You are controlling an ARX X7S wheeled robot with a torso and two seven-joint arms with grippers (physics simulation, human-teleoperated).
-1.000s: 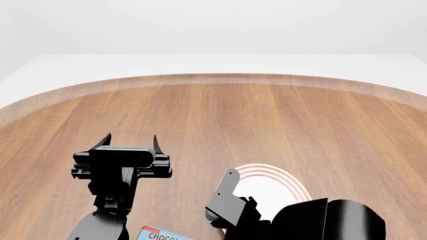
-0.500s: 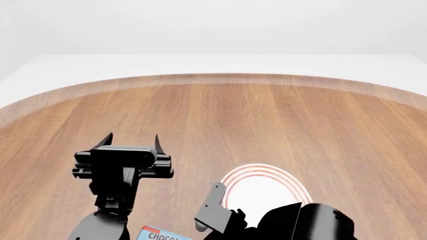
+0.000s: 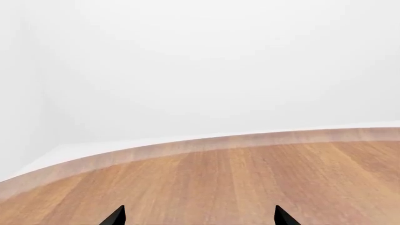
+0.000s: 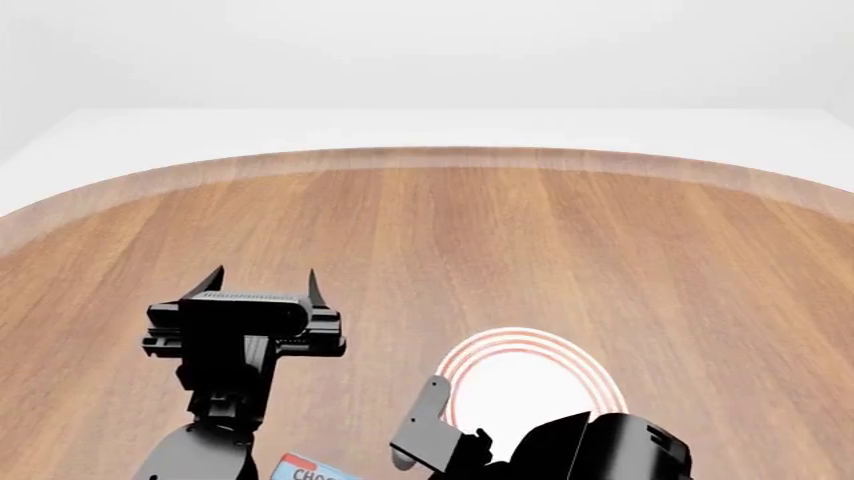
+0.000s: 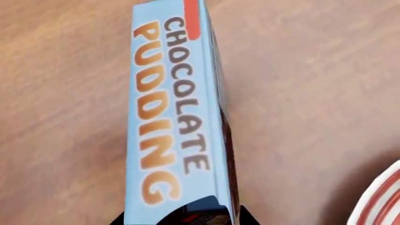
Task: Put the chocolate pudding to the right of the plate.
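The step in hand looks like the grasp: the right pincer (image 4: 424, 425) hangs low at the near edge of the round wooden table (image 4: 534, 240), just left of the round white plate with concentric red rings (image 4: 527, 385). The small rectangular chocolate pudding carton with its light blue lettered top (image 5: 172, 117) lies on the table in that pincer; in the head view only a corner of it (image 4: 310, 470) shows at the bottom edge, to the left of the plate – the wrong side for the task.

To do this well, I would keep the pincer centred across the carton's narrow width, so that the fingers stay closed on the two long dark brown sides, and hold it squarely. In the right wrist view the two dark fingertips (image 5: 125, 219) show at the frame's edge on either side of the carton's near end, so the line looks roughly right, and they appear to grip the carton. A skewed closure could twist or push the carton toward the plate's rim (image 5: 378, 199), which lies near. The lift must then clear the plate on the way across.

The right pincer appears parted about as wide as the carton, gripping its near end. The left pincer (image 4: 264, 282) stands spread wide over bare table, empty – its fingertips (image 3: 115, 216) frame only wood
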